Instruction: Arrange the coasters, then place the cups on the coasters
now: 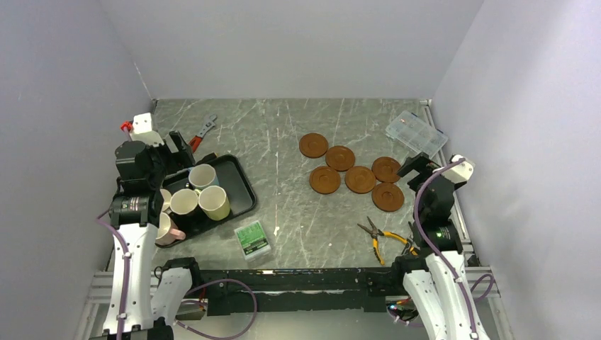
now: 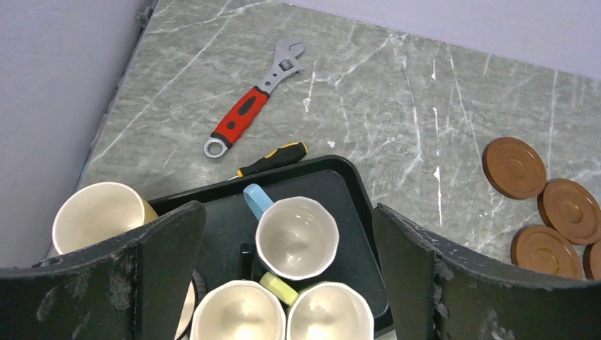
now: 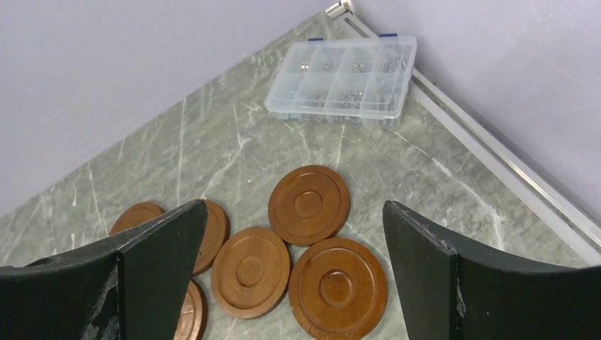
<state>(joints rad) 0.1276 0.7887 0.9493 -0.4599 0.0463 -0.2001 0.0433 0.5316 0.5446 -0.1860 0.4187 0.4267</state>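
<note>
**Arranging step is opening: coasters bunched, cups waiting in the tray**

The six coasters are lying flat in a loose bunch on the right half of the worktop, several of them touching at the rims. None is carrying a cup. The cups are standing upright, crowded together in and around the black tray on the left.

The right hand is hovering over the bunch with its jaws spread wide and gripping nothing. The left hand is hanging over the tray, equally wide and empty, with the light blue cup showing between its fingers.

Judging by this, the coaster arranging is only just beginning. The next move is probably calling for the right hand to drop onto an outer disc, pinch its thin rim without disturbing its neighbours, and shift it clear, leaving room for a cup on each.
</note>
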